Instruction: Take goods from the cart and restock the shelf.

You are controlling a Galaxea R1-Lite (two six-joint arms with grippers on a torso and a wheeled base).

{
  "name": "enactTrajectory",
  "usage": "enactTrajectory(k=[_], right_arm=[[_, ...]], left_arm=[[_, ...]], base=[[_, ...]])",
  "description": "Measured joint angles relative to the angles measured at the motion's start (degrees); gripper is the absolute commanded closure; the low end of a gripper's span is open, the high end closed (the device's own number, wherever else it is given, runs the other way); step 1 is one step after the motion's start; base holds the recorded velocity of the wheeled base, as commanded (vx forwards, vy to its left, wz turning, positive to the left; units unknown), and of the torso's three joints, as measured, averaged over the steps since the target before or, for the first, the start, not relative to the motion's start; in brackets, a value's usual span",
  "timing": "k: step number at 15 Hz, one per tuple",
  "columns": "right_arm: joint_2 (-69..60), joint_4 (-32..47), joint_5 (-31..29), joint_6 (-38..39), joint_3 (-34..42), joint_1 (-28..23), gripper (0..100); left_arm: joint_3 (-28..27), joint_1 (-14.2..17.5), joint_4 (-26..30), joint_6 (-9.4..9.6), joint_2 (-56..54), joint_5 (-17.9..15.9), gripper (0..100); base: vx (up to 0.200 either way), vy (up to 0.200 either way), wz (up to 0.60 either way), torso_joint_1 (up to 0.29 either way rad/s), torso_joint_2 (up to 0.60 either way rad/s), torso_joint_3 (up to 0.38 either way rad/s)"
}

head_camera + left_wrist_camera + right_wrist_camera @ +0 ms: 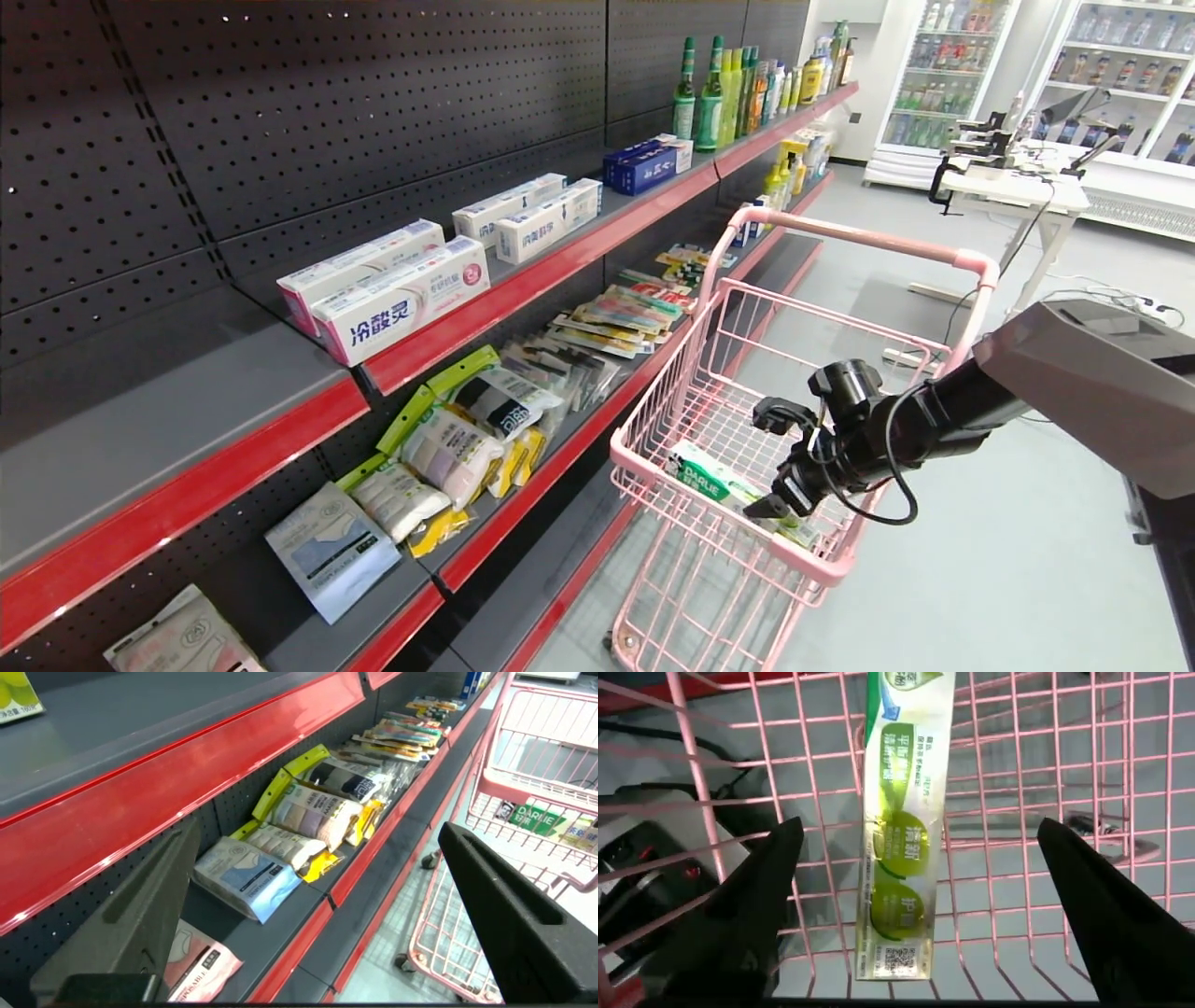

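Plainly the right gripper [777, 497] hangs over the basket of the pink cart [845, 235] with its jaws spread wide, gripping nothing. The green-and-white toothpaste box [898, 840] lies flat on the wire floor beneath, in line with the gap between the two fingers (whether a tip touches it cannot be told). Beside the cart, the left gripper [318, 840] is likewise wide apart and empty, facing the lower shelf [378, 854] stocked with soft packets [313, 817].

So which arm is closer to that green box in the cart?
Right. The right gripper hangs open just above the box in the cart; the left gripper is beside the shelves, farther off.
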Motion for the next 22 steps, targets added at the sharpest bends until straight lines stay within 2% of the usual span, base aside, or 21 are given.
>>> enactTrajectory(k=[4, 9, 16, 22], right_arm=[[1.5, 0.0, -1.5, 0.1, -0.6, 0.1, 0], [2.1, -0.1, -1.4, 0.0, -1.9, -0.2, 0], [4.1, -0.2, -2.0, 0.5, -3.9, 0.4, 0], [6.1, -4.5, -3.4, 0.8, -3.0, 0.9, 0]], left_arm=[[0.0, 0.0, 0.0, 0.00, 0.0, 0.0, 0], [0.0, 0.0, 0.0, -0.02, 0.0, 0.0, 0], [0.0, 0.0, 0.0, 0.00, 0.0, 0.0, 0], [0.0, 0.0, 0.0, 0.00, 0.0, 0.0, 0]], base=[[0.000, 0.000, 0.00, -0.005, 0.01, 0.012], [0.000, 0.000, 0.00, -0.101, 0.27, 0.174], [0.000, 0.000, 0.00, -0.005, 0.01, 0.005], [0.000, 0.000, 0.00, 0.000, 0.00, 0.000]])
